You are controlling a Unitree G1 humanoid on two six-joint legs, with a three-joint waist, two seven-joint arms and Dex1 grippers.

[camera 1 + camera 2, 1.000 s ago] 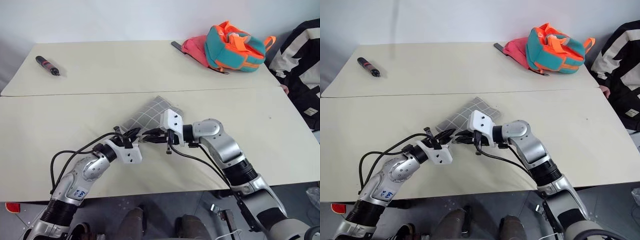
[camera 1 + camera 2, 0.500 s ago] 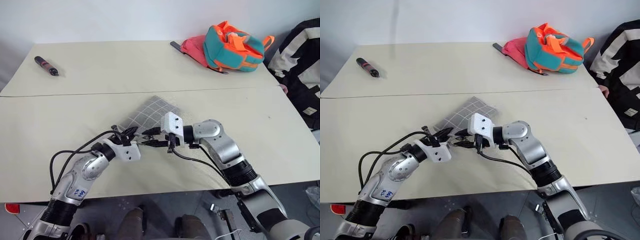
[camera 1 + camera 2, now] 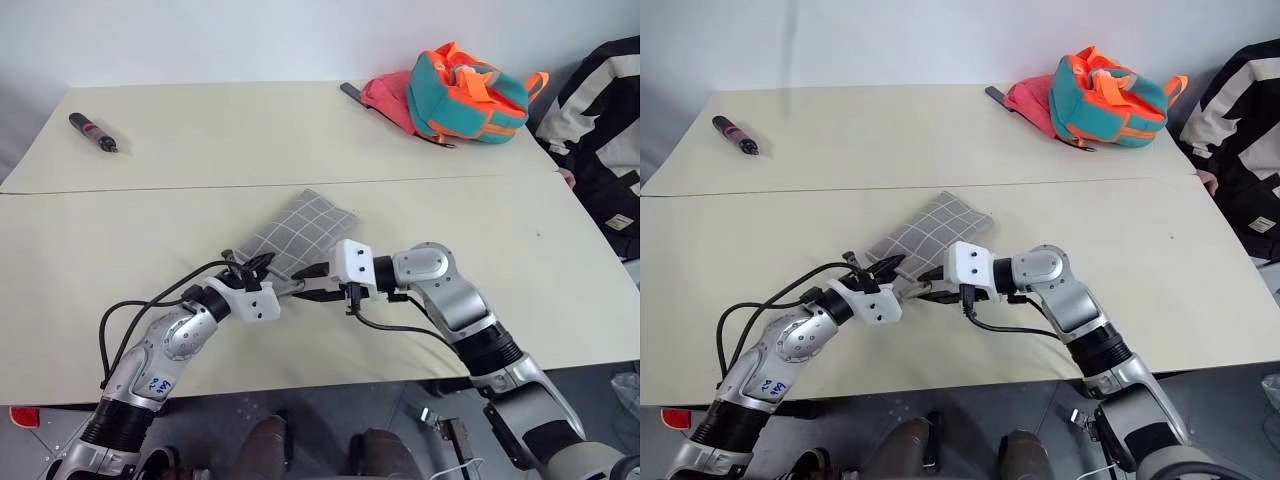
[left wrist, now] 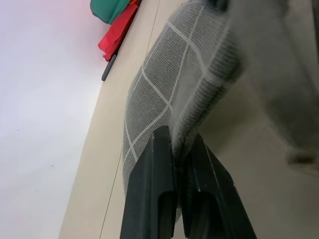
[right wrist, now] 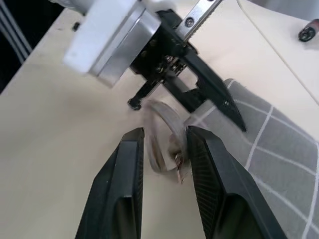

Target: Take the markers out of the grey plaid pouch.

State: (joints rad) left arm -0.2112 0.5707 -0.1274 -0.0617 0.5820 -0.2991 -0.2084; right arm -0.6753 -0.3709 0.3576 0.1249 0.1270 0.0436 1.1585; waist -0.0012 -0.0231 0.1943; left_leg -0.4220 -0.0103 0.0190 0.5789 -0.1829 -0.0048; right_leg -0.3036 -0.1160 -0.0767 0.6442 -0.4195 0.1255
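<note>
We look down on a pale worktop (image 3: 120, 230) that runs across the whole frame, with a teal-and-orange backpack (image 3: 465, 92) at the upper right and a thick black-and-red pen-shaped thing (image 3: 94, 132) at the upper left, both well apart from the work.

The grey plaid pouch (image 3: 300, 233) lies at the centre of the frame. Its long axis runs on a diagonal, from its far end at upper right down to its near end at lower left, and that near end is where both arms meet.

Our left hand (image 3: 283, 288) comes in from the lower left and is clamped flat on the pouch's near edge, with the fabric pinched between its closed fingers (image 4: 152, 189). Our right hand (image 3: 308, 285) reaches in from the right, pointing left, with its fingers (image 5: 127, 169) partly apart around the small loop (image 5: 167, 137) at that same end. They look not quite closed on it.

We see no markers; we judge them inside the pouch. The opening lies just ahead of the right hand, so the right hand is better placed to work it.
</note>
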